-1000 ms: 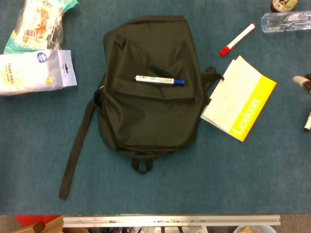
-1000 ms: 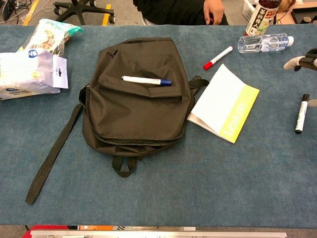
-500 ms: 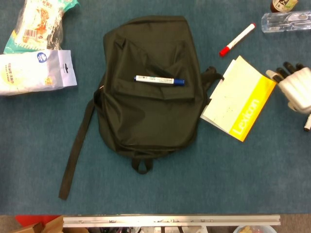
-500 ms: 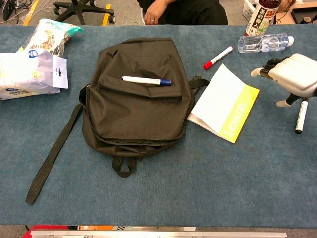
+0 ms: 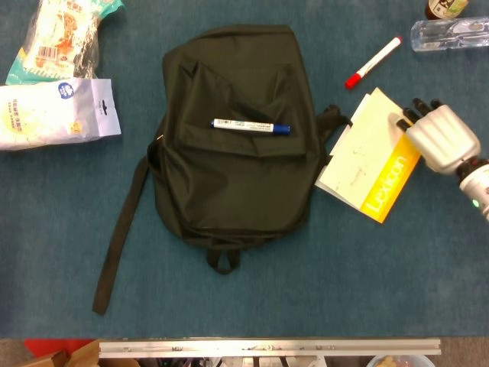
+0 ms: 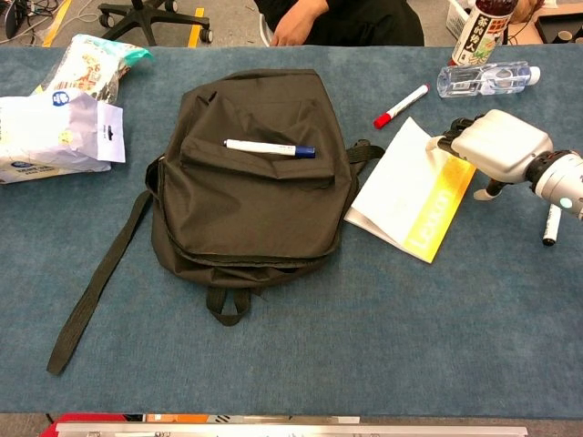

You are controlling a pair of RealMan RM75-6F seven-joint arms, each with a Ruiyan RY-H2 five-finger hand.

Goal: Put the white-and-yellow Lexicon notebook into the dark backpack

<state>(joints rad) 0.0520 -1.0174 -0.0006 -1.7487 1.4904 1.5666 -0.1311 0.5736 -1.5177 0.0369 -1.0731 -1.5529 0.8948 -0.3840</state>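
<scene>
The right robot hand point(image 5: 437, 138) point(image 6: 493, 143) hovers over the yellow edge of the Lexicon notebook point(image 5: 367, 157) point(image 6: 407, 195), palm down, its dark fingertips point(image 5: 416, 108) reaching onto the cover near the far corner; the fingers look loosely spread and hold nothing, though I can't tell whether they actually touch the paper. The left robot hand shows in neither view. The notebook lies flat and closed on the blue worktop point(image 5: 321, 290) point(image 6: 383, 355), turned at an angle, its white side just beside the dark backpack point(image 5: 233, 138) point(image 6: 250, 173) and overlapping a short strap end there. The backpack lies flat on its back, with no opening that I can make out, with a blue-capped marker point(image 5: 250, 125) point(image 6: 270, 147) resting across its front pocket and a long strap point(image 5: 122, 229) point(image 6: 100, 273) trailing off its other side toward the near edge. Beyond the notebook, further from the robot, a red-capped marker point(image 5: 373, 62) point(image 6: 401, 106) lies near a clear plastic water bottle point(image 5: 451, 34) point(image 6: 487, 78) on its side, with an upright drink bottle point(image 6: 481, 27) just behind that. On the notebook's side away from the backpack, a black marker point(image 6: 550, 225) pokes out from behind the robot's wrist. Well past the backpack on its far side sit a white pack of tissues and a clear food packet point(image 5: 65, 34) point(image 6: 91, 64). A seated person point(image 6: 342, 18) is at the worktop's far edge.
</scene>
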